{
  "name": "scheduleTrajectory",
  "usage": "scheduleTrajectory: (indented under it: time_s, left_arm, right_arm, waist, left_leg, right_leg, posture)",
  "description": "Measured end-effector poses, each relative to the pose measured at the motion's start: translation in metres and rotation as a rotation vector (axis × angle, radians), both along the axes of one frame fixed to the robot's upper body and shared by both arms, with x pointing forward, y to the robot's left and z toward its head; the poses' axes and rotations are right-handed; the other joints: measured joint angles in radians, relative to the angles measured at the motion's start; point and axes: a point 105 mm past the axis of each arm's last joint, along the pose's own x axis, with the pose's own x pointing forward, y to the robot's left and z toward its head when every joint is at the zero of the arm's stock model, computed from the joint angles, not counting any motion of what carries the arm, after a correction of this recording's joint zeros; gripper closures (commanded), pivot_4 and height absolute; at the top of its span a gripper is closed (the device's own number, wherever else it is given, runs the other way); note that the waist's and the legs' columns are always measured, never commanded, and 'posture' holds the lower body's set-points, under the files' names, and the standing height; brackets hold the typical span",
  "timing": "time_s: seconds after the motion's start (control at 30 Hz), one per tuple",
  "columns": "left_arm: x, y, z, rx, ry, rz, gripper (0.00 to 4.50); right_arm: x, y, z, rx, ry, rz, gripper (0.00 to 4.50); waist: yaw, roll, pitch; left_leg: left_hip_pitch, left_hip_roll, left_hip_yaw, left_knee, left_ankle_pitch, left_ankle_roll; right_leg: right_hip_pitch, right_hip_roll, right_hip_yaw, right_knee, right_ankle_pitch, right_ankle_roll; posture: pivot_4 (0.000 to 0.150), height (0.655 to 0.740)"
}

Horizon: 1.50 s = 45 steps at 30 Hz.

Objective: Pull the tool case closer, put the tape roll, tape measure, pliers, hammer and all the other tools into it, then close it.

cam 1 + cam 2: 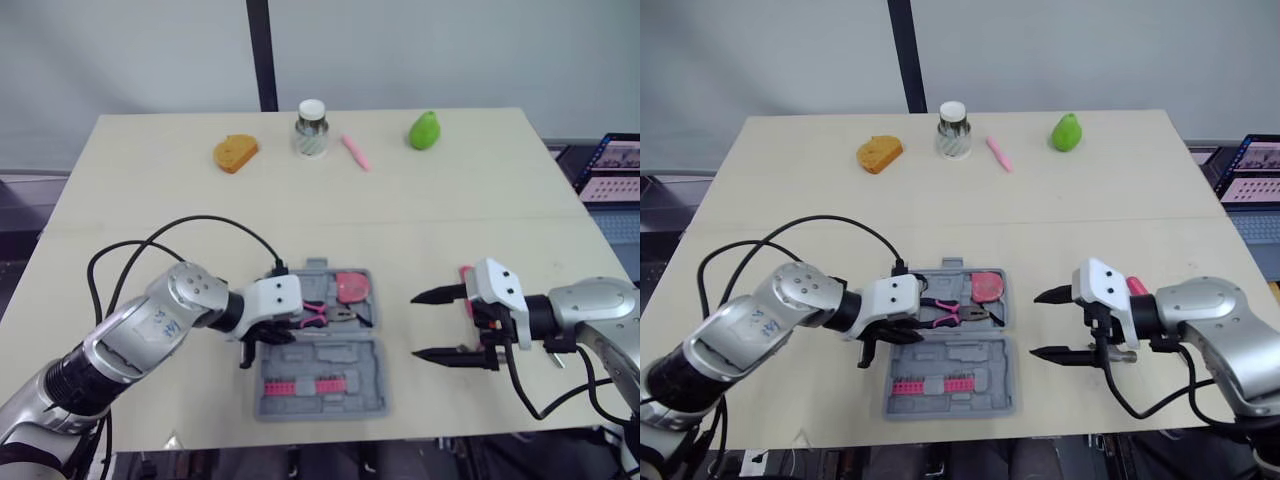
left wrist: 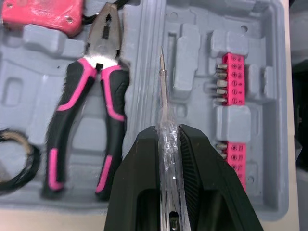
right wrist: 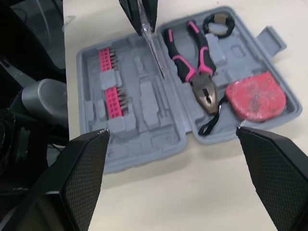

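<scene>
The left gripper (image 2: 168,132) is pinching a thin clear-handled tool, probably a screwdriver (image 2: 164,82), over the open tool case (image 1: 372,400). Its shaft is pointing toward the robot's right, parallel with the pliers (image 2: 113,91). The right gripper (image 1: 415,325) is hovering spread beside the case.

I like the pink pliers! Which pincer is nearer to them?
Left. The left pincer, gripping a screwdriver, hangs over the tool case right beside the pliers; the right pincer sits open beyond the case's right edge.
</scene>
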Motion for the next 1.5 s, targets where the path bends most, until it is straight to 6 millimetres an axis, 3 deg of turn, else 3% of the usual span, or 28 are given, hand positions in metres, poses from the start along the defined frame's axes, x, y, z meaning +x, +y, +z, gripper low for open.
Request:
scheduleTrajectory:
  time_s: [0.6, 1.5]
  left_arm:
    - [0.003, -0.026, -0.013, -0.005, 0.025, -0.007, 4.39]
    - [0.005, -0.034, -0.022, 0.017, 0.024, -0.025, 4.39]
  right_arm:
    - [-0.001, -0.001, -0.001, -0.001, 0.0, -0.015, 0.0]
    - [-0.001, -0.005, 0.002, 0.006, -0.01, -0.034, 0.0]
  waist:
    - [0.001, -0.001, 0.001]
    - [0.002, -0.001, 0.001]
  left_leg:
    - [0.0, 0.0, -0.001, 0.003, 0.001, 0.0]
    - [0.0, 0.0, -0.002, 0.005, 0.001, 0.0]
  right_leg:
    - [0.001, 0.0, 0.0, 0.003, 0.0, 0.0]
    - [0.001, 0.0, 0.0, 0.004, 0.0, 0.0]
  posture:
    - [0.15, 0.74]
    - [0.15, 0.74]
